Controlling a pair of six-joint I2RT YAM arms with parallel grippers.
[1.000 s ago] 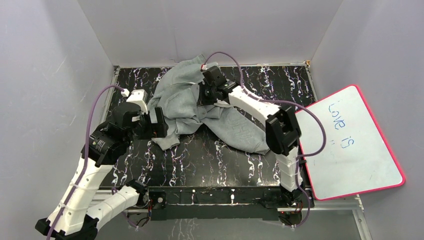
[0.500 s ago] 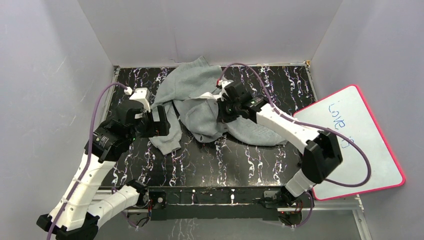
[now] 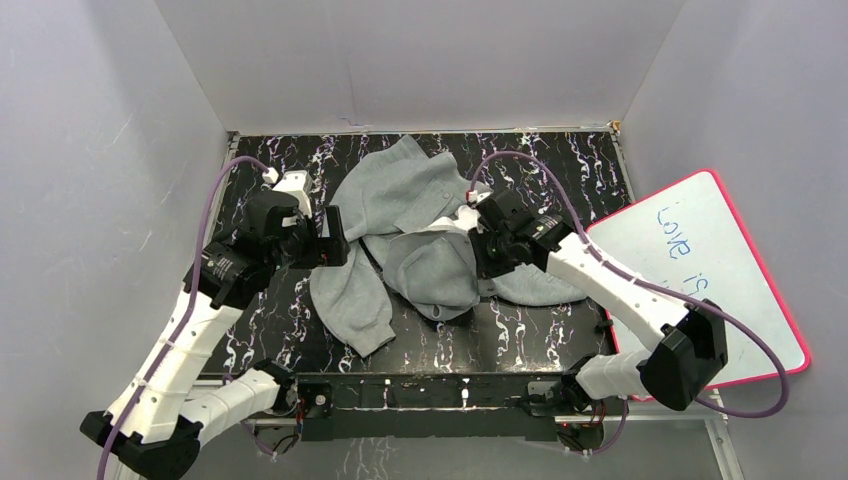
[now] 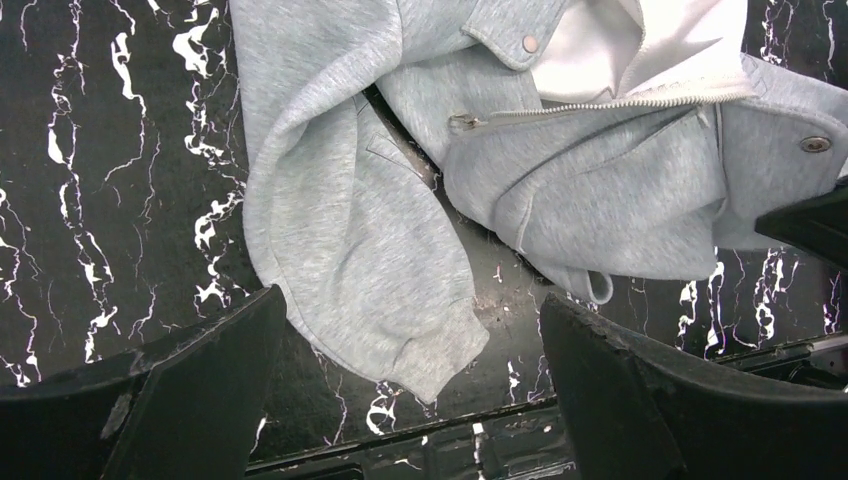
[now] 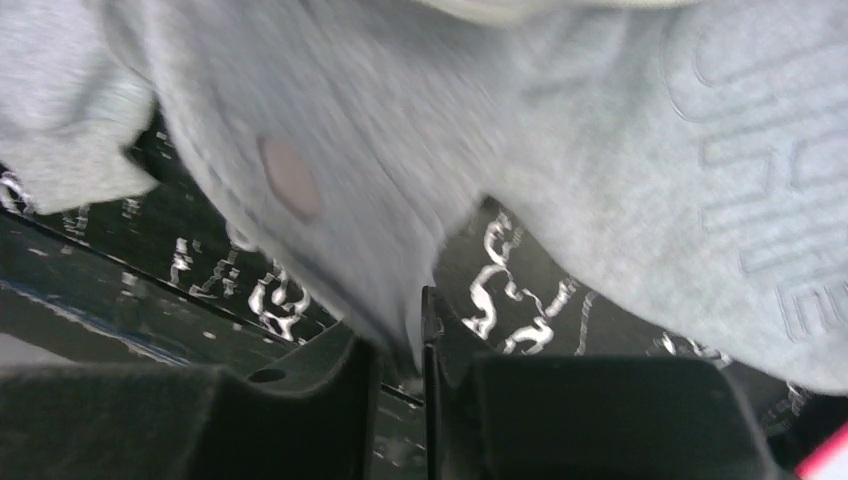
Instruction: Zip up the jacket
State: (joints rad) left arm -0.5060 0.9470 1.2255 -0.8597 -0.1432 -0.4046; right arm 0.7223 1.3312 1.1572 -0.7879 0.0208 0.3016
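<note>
The light grey jacket [image 3: 420,225] lies crumpled on the black marbled table [image 3: 560,170], part of its white lining [image 4: 600,40] showing. Its zipper [image 4: 590,105] is undone in the left wrist view. My left gripper [image 3: 335,238] hovers open by the jacket's left side; one sleeve cuff [image 4: 430,340] lies below and between its fingers [image 4: 200,390], untouched. My right gripper [image 3: 480,255] sits at the jacket's right side. In its wrist view a fold of grey fleece [image 5: 330,200] hangs pinched in the narrow gap of the right gripper [image 5: 400,345]. Raised lettering [image 5: 760,180] shows on a sleeve.
A white board with a pink rim [image 3: 700,280] and blue writing leans off the table's right edge. Grey walls enclose the table on three sides. The table's near rail [image 3: 430,390] runs between the arm bases.
My right gripper has dragged the jacket from the far middle toward the near right, spreading it out. Its jaws have loosened a little. The left arm shifted slightly farther and right, still open.
</note>
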